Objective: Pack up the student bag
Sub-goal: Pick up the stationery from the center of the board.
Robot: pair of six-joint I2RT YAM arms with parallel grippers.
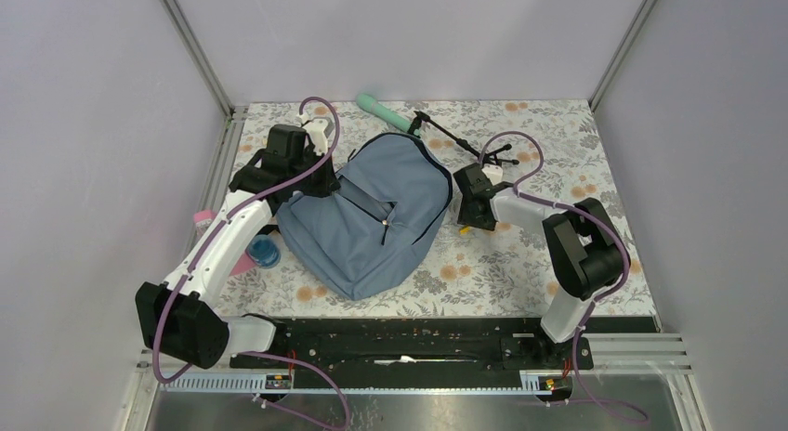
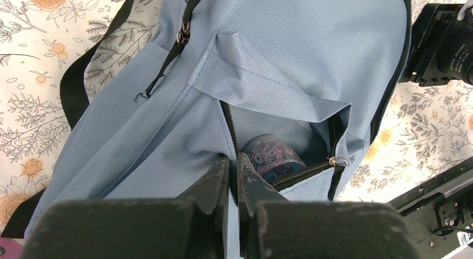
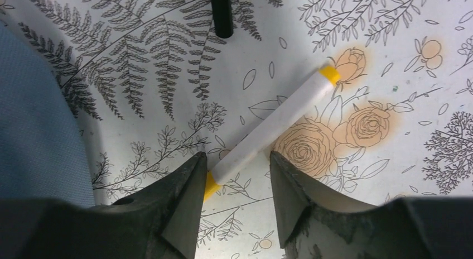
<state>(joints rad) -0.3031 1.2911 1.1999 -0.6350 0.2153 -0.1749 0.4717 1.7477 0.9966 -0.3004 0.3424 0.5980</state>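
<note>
A flower-printed table sits inside plain lilac walls. One blue bag lies near its middle, slightly left, its front pocket unzipped with one jar of coloured clips inside. The left claw is pinched tight, apparently on the pocket's edge. The right claw, just right of the bag, stands half spread around one white marker with yellow ends, not gripping it.

Open tabletop right of student bag (marker, tripod farther back)
</note>
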